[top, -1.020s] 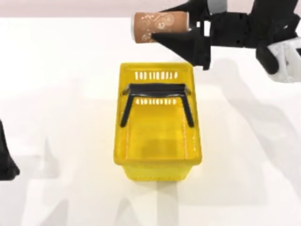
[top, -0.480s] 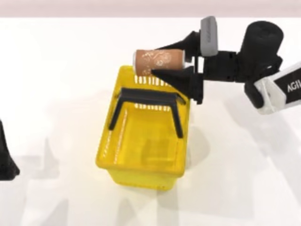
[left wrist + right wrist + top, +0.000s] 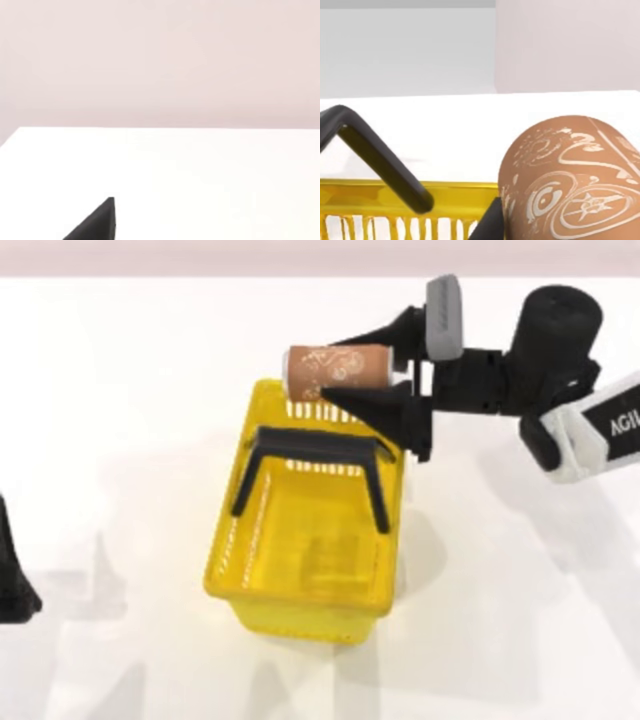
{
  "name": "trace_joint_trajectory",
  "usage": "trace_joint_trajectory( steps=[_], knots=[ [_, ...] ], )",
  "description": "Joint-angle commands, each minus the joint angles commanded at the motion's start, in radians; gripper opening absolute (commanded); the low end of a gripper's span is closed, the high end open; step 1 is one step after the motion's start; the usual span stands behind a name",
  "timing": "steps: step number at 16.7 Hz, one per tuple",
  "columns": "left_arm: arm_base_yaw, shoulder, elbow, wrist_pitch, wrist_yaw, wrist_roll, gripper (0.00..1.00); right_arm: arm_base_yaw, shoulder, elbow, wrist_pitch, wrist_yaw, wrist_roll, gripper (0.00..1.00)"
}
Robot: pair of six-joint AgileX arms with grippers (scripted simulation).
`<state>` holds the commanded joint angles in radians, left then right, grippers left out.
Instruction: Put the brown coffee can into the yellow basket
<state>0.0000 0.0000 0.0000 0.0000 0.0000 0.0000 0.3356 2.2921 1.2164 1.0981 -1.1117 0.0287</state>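
White tabletop (image 3: 120, 420) runs bare on every side, so you have open room all around. Your right gripper (image 3: 375, 370) reaches in from the right at the far side, its fingers clamped on the brown coffee can (image 3: 335, 367). The can lies on its side, long axis running left to right, held up above the table rather than resting on it. In the top view it sits over the far rim of the yellow basket (image 3: 225, 570), roughly at the far right corner, not yet over the open middle.

The basket is skewed, its long axis tilting from far right to near left, and its black handle (image 3: 310, 445) stands raised across the far half. That handle is the edge to mind: from the right wrist view the can (image 3: 570, 180) hangs just beyond the yellow rim (image 3: 460, 192), with a handle bar (image 3: 380, 160) slanting beside it. I judge the move ahead needs you to carry the can nearward past the handle, toward the open near half of the basket, before letting go.

Your left gripper (image 3: 15, 580) stays parked at the left edge, well apart; you cannot tell whether its fingers are open.
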Motion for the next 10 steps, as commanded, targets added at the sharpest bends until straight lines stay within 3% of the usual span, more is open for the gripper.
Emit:
trace_joint_trajectory(
  steps=[8,10],
  knots=[
    [0.0,0.0,0.0,0.0,0.0,0.0,1.0,0.0,0.0,0.0,0.0,0.0,0.0,0.98],
    [0.0,0.0,0.0,0.0,0.0,0.0,1.0,0.0,0.0,0.0,0.0,0.0,0.0,1.0]
  ],
)
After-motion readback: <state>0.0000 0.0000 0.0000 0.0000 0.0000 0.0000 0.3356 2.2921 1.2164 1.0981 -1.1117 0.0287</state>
